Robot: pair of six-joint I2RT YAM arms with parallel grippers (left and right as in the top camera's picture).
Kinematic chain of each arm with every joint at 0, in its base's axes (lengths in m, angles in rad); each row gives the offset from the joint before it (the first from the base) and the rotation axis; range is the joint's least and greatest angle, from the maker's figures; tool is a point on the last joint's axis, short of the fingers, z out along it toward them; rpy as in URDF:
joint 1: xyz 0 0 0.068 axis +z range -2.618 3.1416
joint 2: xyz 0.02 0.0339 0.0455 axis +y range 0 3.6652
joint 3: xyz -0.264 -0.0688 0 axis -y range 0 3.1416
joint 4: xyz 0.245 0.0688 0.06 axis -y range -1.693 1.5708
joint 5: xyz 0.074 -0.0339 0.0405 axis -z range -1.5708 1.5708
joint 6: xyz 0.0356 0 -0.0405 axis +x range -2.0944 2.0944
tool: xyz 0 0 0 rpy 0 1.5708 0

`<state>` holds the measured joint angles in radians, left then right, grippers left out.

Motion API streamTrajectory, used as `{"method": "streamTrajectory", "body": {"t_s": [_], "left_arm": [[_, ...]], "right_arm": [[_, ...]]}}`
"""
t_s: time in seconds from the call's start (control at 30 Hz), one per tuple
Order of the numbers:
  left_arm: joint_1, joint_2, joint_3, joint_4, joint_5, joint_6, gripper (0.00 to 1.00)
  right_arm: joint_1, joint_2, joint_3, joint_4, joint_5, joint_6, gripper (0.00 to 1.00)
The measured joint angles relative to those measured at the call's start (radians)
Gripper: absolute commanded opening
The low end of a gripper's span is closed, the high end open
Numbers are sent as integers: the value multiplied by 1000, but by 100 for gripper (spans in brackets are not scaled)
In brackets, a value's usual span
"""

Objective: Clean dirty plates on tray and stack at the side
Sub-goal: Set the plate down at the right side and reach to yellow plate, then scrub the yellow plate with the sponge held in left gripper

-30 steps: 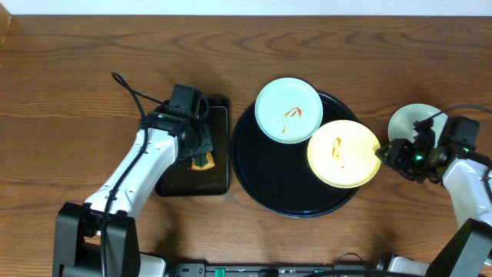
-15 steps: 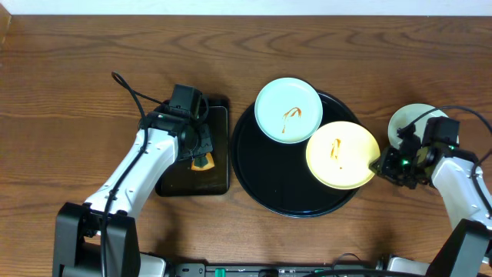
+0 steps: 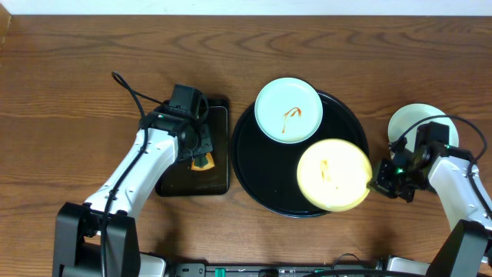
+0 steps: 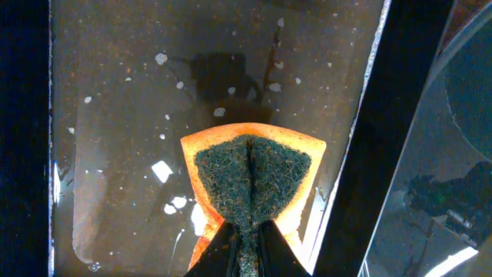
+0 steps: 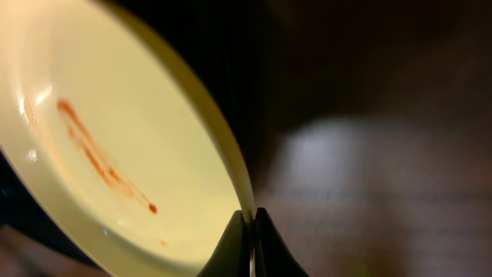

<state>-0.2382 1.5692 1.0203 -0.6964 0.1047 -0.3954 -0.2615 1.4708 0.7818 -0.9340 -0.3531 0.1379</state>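
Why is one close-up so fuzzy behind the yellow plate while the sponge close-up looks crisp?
Right wrist view: the yellow plate is close to the lens and sharp at its rim; everything behind is dark and out of focus. Left wrist view: the sponge is sharp, with bright glints on the glossy rectangular tray. Overhead view: even light, faint sheen on the round black tray.

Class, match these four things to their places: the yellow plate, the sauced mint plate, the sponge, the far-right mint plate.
1 yellow plate
2 sauced mint plate
3 sponge
4 far-right mint plate

A pinched by left gripper at rectangular tray
B on the table
C rim clamped in right gripper
D on round tray's far rim

Pairs: 1-C, 2-D, 3-A, 4-B
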Motion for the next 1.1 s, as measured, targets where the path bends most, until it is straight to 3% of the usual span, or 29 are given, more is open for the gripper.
{"method": "streamTrajectory", "body": {"t_s": [0.27,0.6,0.87,1.1], "left_arm": [[0,0,0,0,5,0,8],[-18,-6,-1,22,55,0,7],[-178,-104,-5,134,128,-2,8],[-367,-76,-6,202,154,-101,8]], "right_arm": [[32,0,0,-49,10,1,1],[200,0,-2,35,13,46,1],[340,0,-3,119,14,125,1],[436,0,-4,160,44,195,1]]}}
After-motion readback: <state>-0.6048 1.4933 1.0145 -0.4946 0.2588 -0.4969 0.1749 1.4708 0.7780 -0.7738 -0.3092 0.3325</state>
